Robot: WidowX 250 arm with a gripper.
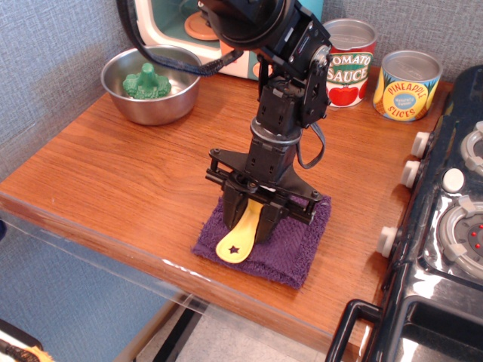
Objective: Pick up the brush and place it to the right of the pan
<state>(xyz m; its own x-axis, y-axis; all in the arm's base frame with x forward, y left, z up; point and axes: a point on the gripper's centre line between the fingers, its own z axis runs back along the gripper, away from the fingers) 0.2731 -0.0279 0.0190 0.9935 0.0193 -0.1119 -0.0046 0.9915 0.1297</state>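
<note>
The yellow brush [240, 238] lies on a purple cloth [290, 245] near the table's front edge, its star-marked handle end pointing toward the front. My gripper [249, 217] stands upright over it, with its two black fingers closed against the sides of the brush's upper handle. The bristles are hidden under the gripper. The silver pan [152, 83] sits at the back left of the table and holds a green toy [146, 81].
A tomato sauce can [346, 51] and a pineapple slices can [407, 84] stand at the back right. A toy stove [445, 219] with knobs borders the table's right side. A white and teal toy appliance [177, 26] stands behind the pan.
</note>
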